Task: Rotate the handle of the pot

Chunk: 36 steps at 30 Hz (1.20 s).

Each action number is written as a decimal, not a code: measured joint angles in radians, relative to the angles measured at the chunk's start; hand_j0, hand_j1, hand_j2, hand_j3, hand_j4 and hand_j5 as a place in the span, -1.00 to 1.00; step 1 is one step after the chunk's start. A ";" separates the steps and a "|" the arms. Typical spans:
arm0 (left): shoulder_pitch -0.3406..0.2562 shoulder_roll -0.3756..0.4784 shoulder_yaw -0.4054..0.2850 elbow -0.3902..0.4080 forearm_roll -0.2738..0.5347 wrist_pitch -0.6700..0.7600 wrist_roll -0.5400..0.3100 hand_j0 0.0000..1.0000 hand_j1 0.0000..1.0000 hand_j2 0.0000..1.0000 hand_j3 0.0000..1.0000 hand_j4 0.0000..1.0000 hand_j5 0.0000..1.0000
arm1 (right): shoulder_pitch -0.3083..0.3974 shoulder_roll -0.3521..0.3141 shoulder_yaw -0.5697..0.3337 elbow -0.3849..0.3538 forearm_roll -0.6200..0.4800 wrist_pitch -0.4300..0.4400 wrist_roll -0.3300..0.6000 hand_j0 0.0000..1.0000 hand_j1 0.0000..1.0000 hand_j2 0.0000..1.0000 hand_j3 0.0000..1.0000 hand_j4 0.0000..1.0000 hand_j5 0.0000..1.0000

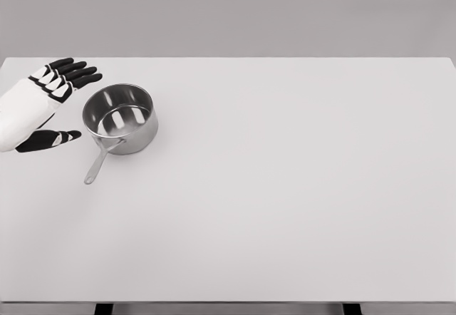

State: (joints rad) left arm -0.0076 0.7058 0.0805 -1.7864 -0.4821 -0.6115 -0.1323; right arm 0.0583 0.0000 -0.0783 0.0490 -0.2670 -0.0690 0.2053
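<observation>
A shiny steel pot (120, 118) stands upright on the white table (285, 187) at the left. Its thin handle (96, 164) points toward the near left, ending in a small loop. My left hand (60, 105) hovers just left of the pot with fingers spread, the four fingers (71, 73) above and the thumb (53, 139) below, open and holding nothing. The thumb tip lies a short way left of the handle's base, not touching it. The right arm is out of view.
The table's back edge runs near the top of the view, and its front edge lies along the bottom. A grey wall stands behind the table.
</observation>
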 measured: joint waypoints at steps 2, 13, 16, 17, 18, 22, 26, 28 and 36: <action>0.003 0.000 -0.001 0.000 0.000 0.000 0.000 1.00 1.00 1.00 1.00 1.00 1.00 | 0.000 0.000 0.000 0.000 0.000 0.000 0.000 1.00 1.00 1.00 1.00 1.00 1.00; -0.055 -0.002 -0.066 -0.009 -0.035 0.000 -0.023 1.00 1.00 1.00 1.00 1.00 1.00 | 0.000 0.000 0.000 0.000 0.000 0.000 0.000 1.00 1.00 1.00 1.00 1.00 1.00; -0.100 -0.003 -0.112 -0.013 -0.018 0.000 -0.086 1.00 1.00 1.00 1.00 1.00 1.00 | 0.000 0.000 0.000 0.000 0.000 0.000 0.000 1.00 1.00 1.00 1.00 1.00 1.00; -0.114 -0.005 -0.124 -0.013 -0.011 0.000 -0.110 1.00 1.00 1.00 1.00 1.00 1.00 | 0.000 0.000 0.000 0.000 0.000 0.000 0.000 1.00 1.00 1.00 1.00 1.00 1.00; -0.124 -0.007 -0.136 -0.013 -0.005 0.000 -0.131 1.00 1.00 1.00 1.00 1.00 1.00 | 0.000 0.000 0.000 0.000 0.000 0.000 0.000 1.00 1.00 1.00 1.00 1.00 1.00; -0.158 -0.010 -0.189 -0.014 0.024 -0.001 -0.194 1.00 1.00 1.00 1.00 1.00 1.00 | 0.000 0.000 0.000 0.000 0.000 0.000 0.000 1.00 1.00 1.00 1.00 1.00 1.00; -0.172 -0.011 -0.245 -0.014 0.063 -0.001 -0.235 1.00 1.00 1.00 1.00 1.00 1.00 | 0.000 0.000 0.000 0.000 0.000 0.000 0.000 1.00 1.00 1.00 1.00 1.00 1.00; -0.173 -0.011 -0.269 -0.014 0.081 -0.001 -0.243 1.00 1.00 1.00 1.00 1.00 1.00 | 0.000 0.000 0.000 0.000 0.000 0.000 0.000 1.00 1.00 1.00 1.00 1.00 1.00; -0.172 -0.012 -0.331 -0.014 0.163 -0.002 -0.338 1.00 1.00 1.00 1.00 1.00 1.00 | 0.000 0.000 0.000 0.000 0.000 0.000 0.000 1.00 1.00 1.00 1.00 1.00 1.00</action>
State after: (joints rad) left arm -0.1795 0.6942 -0.2509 -1.8007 -0.3193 -0.6131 -0.4705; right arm 0.0583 0.0000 -0.0783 0.0490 -0.2671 -0.0690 0.2053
